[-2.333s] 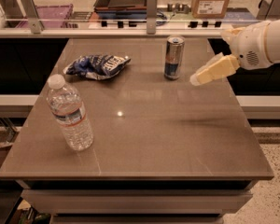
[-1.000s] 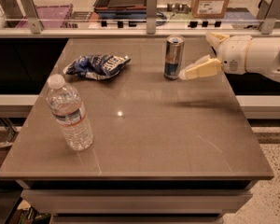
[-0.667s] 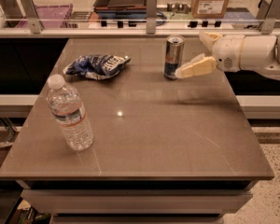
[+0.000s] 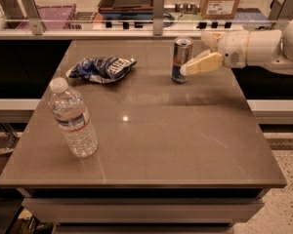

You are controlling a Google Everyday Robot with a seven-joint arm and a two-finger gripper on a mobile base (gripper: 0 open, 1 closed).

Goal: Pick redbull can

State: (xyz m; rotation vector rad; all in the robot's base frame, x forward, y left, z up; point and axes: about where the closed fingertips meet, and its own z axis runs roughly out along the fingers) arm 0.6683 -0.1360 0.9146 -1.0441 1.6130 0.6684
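One camera, looking down on the table [image 4: 161,145], and there's the can [image 4: 180,57], standing upright on it. The gripper [image 4: 195,53] reaches in from the right and sits just beside the can, jaws spread apart and holding nothing. The near finger [image 4: 202,63] has its tip at the can's right side, though whether they touch I cannot tell. Left of the can lies the bag [image 4: 101,68], crumpled. Well off to the can's near left stands the bottle [image 4: 73,118].
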